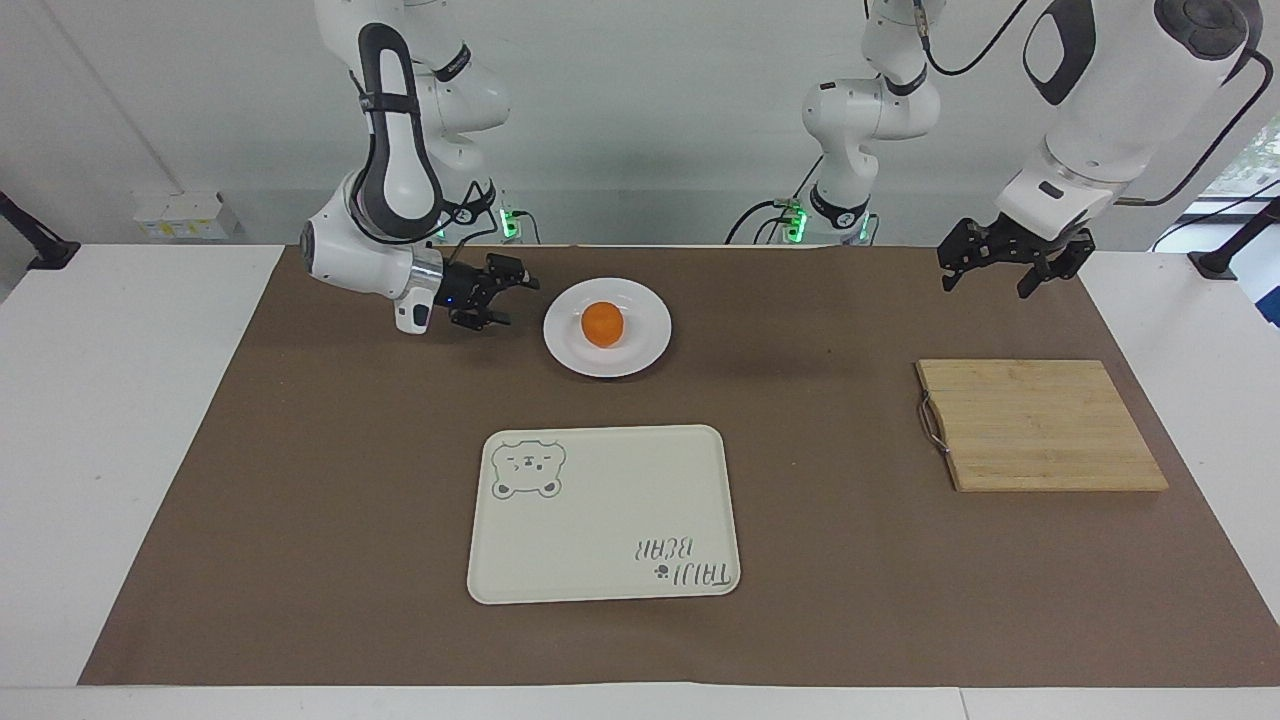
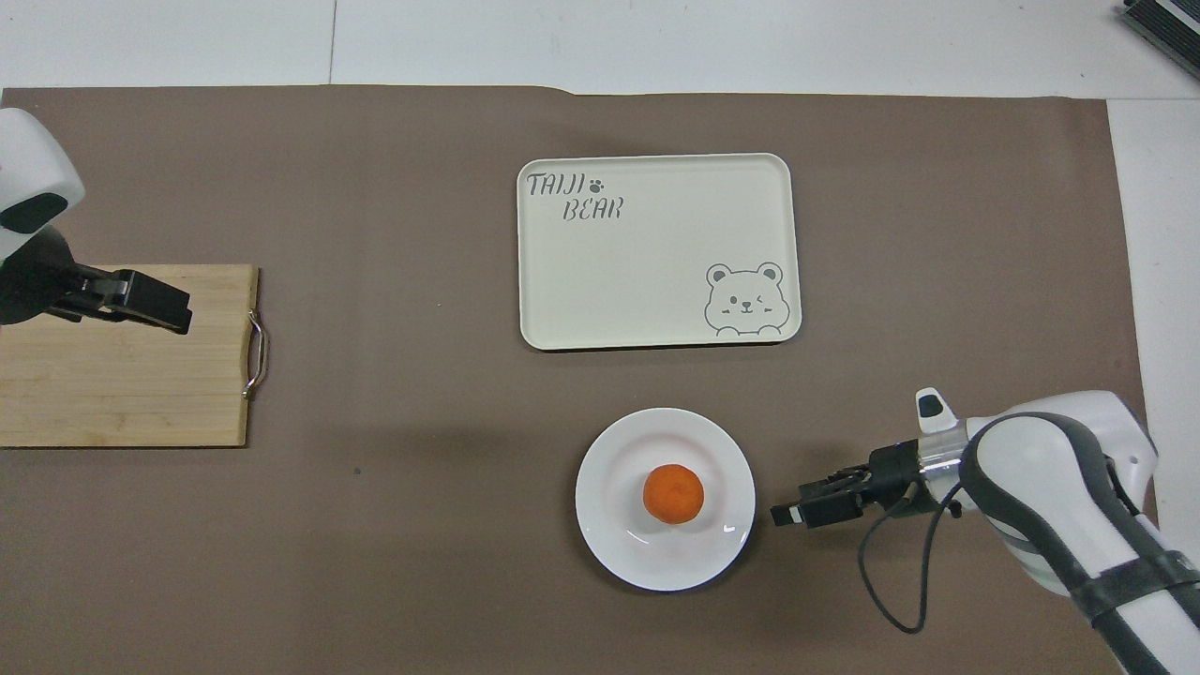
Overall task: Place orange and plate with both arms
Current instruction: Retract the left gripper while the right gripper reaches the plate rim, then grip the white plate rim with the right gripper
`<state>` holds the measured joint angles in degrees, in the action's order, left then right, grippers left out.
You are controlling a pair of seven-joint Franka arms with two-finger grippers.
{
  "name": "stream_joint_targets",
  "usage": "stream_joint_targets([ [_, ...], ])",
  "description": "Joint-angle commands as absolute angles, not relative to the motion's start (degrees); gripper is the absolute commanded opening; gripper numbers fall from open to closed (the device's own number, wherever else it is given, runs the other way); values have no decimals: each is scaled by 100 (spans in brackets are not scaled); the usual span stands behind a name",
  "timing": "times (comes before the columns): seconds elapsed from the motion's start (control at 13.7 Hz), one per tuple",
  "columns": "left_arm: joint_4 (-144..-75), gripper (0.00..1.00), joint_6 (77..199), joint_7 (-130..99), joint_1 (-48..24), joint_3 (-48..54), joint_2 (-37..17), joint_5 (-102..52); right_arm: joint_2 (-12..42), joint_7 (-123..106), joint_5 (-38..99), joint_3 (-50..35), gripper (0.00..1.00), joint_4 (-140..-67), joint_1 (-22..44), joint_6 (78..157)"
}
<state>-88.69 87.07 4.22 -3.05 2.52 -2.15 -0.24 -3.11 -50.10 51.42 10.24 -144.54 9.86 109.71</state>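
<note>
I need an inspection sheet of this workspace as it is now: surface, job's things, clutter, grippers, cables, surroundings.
Surface: brown mat over a white table.
Job's things: orange sits on the white plate, nearer to the robots than the bear tray.
Clutter: wooden cutting board toward the left arm's end.
Grippers: right gripper open, well above the table to the side of the plate, not touching it; left gripper open, raised, holding nothing.
Cables: black cable looping from the right arm's wrist.
Surroundings: white wall.
</note>
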Motion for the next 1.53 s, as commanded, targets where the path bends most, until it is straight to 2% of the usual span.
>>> stream_joint_targets([
  [0.0, -8877, 100, 8613, 519, -132, 290, -176, -35, -185, -5256, 5484, 1020, 100, -14616, 1072, 11145],
  [0.29, -8947, 100, 8884, 405, -36, 290, -167, -263, -106, -5212, 6177, 1020, 100, -14897, 1476, 11513],
  [0.66, -9009, 100, 9132, 272, -26, 290, -167, -264, -70, -5098, 6284, 1020, 100, -14941, 1591, 11645],
  [0.8, -8974, 100, 9193, 290, -26, 290, -176, -220, -70, -4791, 6284, 1011, 54, -14941, 1608, 11646],
  [0.95, -8974, 100, 9185, 299, -44, 290, -176, -220, -70, -4703, 6284, 1002, 24, -14941, 1608, 11654],
  [1.02, -8974, 100, 9193, 299, -44, 299, -176, -220, -70, -4641, 6284, 1002, 13, -14941, 1608, 11654],
  [1.09, -8974, 100, 9193, 299, -44, 299, -176, -220, -70, -4606, 6284, 1002, 4, -14941, 1608, 11654],
  [1.17, -8974, 100, 9193, 299, -35, 299, -176, -220, -70, -4562, 6284, 1002, 0, -14941, 1608, 11646],
  [1.46, -8974, 100, 9193, 299, -35, 290, -176, -211, -53, -4482, 6284, 993, 0, -14924, 1696, 11654],
])
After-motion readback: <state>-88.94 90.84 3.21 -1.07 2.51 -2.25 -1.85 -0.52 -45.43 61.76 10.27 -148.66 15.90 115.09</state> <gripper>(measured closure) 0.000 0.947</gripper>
